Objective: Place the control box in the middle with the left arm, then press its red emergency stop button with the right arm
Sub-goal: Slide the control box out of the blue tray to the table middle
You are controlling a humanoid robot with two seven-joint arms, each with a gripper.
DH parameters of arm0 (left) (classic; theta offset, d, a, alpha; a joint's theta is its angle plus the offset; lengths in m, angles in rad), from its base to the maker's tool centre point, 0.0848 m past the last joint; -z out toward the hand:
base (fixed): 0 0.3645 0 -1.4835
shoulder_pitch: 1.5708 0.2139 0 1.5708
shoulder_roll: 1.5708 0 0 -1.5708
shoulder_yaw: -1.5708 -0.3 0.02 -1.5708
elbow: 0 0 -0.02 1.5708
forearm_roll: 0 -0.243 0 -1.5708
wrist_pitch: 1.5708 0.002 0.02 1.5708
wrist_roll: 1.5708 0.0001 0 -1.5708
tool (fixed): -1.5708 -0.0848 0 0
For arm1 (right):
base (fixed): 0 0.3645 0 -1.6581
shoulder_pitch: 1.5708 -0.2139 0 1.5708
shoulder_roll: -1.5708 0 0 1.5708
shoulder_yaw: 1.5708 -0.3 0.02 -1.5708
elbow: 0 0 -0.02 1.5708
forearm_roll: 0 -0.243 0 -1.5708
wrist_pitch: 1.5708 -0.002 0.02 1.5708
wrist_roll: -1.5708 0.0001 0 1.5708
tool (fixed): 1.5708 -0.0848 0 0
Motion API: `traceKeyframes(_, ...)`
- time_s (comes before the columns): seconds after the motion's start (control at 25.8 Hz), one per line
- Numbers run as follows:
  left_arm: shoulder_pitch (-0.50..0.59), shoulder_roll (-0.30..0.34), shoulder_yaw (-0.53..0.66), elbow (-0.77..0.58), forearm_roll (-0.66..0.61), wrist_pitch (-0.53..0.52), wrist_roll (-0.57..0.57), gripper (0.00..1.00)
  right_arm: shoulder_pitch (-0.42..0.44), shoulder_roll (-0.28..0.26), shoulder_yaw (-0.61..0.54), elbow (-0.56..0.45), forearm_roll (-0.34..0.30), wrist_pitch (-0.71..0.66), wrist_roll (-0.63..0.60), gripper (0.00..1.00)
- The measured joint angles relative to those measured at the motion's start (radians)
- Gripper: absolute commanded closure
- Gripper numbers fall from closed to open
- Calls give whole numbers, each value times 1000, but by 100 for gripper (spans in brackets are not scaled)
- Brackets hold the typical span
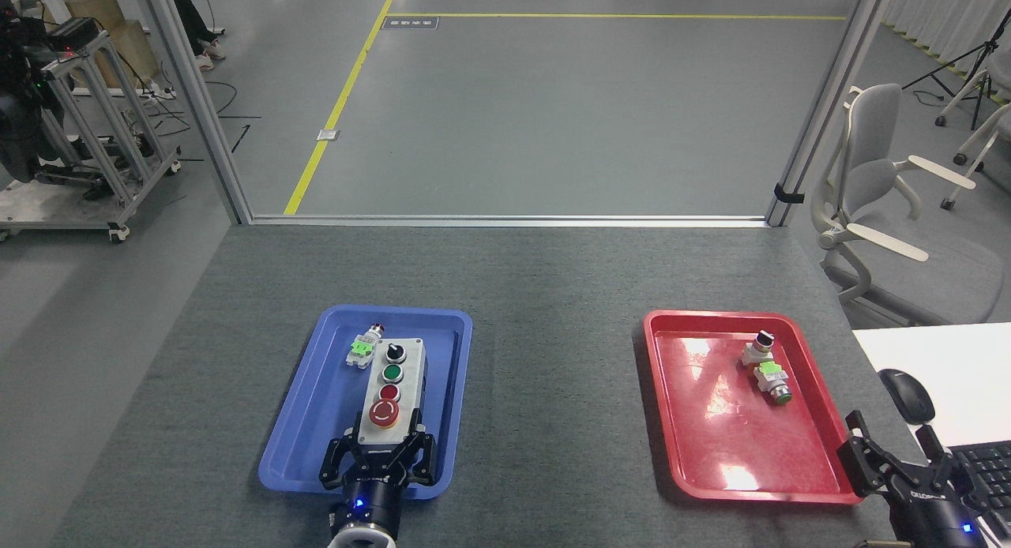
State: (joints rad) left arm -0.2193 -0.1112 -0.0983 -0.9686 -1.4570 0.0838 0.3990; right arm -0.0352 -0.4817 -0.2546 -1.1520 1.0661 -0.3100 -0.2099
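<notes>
Low in the frame, the left gripper [382,456] pinches the near end of the control box [389,394], which sits in the blue tray [316,406]. Held by one end, it could tip or catch the tray's rim. The right gripper [900,453] is spread, idle.

Grey felt mat [545,295]: blue tray [316,406] on L, red tray [711,445] on R, well apart.

Grey control box [389,393] in blue tray [316,398]
</notes>
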Motion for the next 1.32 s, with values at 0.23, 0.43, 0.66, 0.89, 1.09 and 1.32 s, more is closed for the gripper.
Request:
traceKeyframes(0.23,-24,1,-60,-53,-4,-30,0,99,1,1,0,0,0,0,0,0)
traceKeyframes(0.43,-65,-11,-116,-58,-2,-70,-18,100,0,2,0,0,0,0,0,0)
traceKeyframes(0.66,-109,-26,-306,-27,16,-40,-60,100,-2,-1,0,0,0,0,4,0)
traceKeyframes(0.89,-120,-28,-499,52,109,3,-67,100,-1,-2,0,0,0,0,2,0)
traceKeyframes(1.09,-132,-28,-544,105,155,61,-67,100,-2,-6,-1,1,0,0,0,0)
traceKeyframes(1.32,-145,-28,-564,107,276,203,-67,100,-2,-5,-1,1,0,0,0,0)
